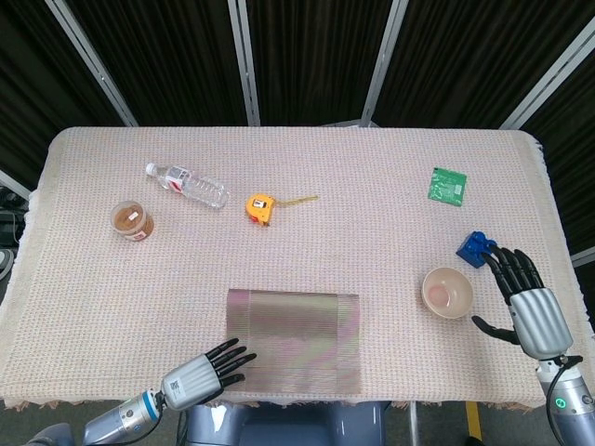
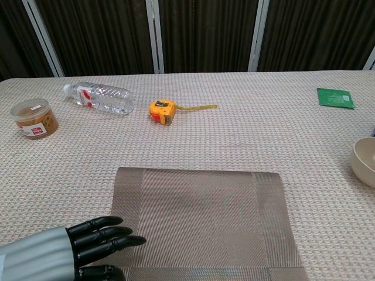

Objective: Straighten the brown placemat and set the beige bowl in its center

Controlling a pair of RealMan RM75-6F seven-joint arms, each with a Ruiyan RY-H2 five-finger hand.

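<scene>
The left robot hand (image 2: 88, 246) is spread, fingertips laid on the brown placemat (image 1: 294, 340) at the tabletop's near edge. The right robot hand (image 1: 525, 295) is held empty, fingers apart, beside the beige bowl (image 1: 447, 292) near the right edge.
</scene>
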